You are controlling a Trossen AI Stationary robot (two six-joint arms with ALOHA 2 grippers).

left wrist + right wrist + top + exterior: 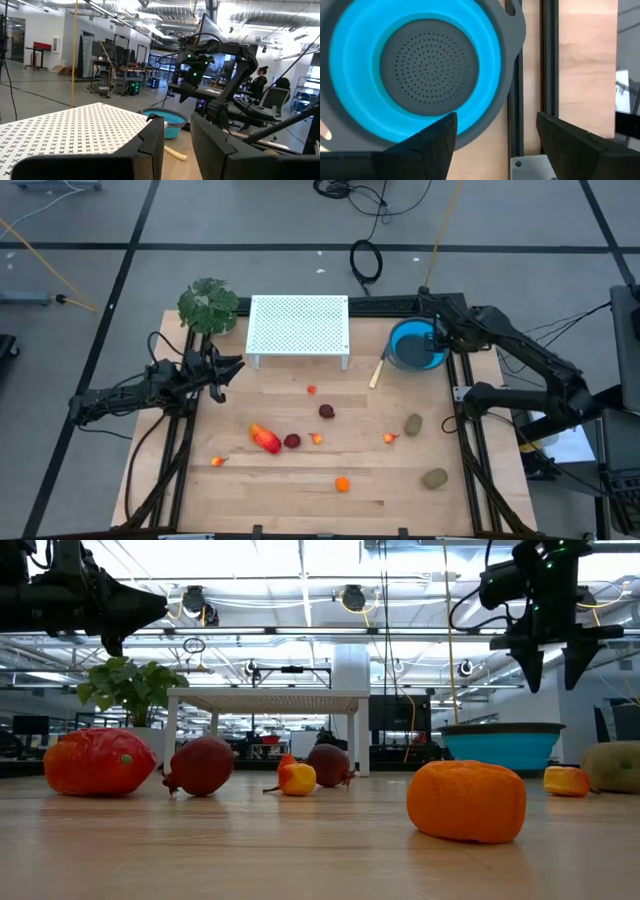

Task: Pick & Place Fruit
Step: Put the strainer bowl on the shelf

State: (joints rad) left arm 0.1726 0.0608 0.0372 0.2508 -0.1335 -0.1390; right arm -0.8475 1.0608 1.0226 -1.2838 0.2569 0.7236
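Observation:
The fruit lies loose on the wooden table: a longer red-orange piece [265, 439] [98, 761], dark red balls [292, 441] [327, 411], an orange ball [343, 484] [467, 800], olive-brown ovals [413, 424] [435, 478] and tiny orange-red bits [390, 438] [218, 461]. My right gripper [437, 338] [497, 130] [552, 668] hangs open, pointing down, above the right rim of the blue colander [415, 348] [350, 100]; nothing is in the colander. My left gripper [234, 367] [177, 132] is raised by the table's far left, open by a narrow gap and holding nothing.
A white perforated stand [298, 323] [65, 130] sits at the far middle, a green leafy plant [208, 305] at the far left corner. A pale-handled knife [377, 372] lies left of the colander. A person sits in the room beyond [260, 80].

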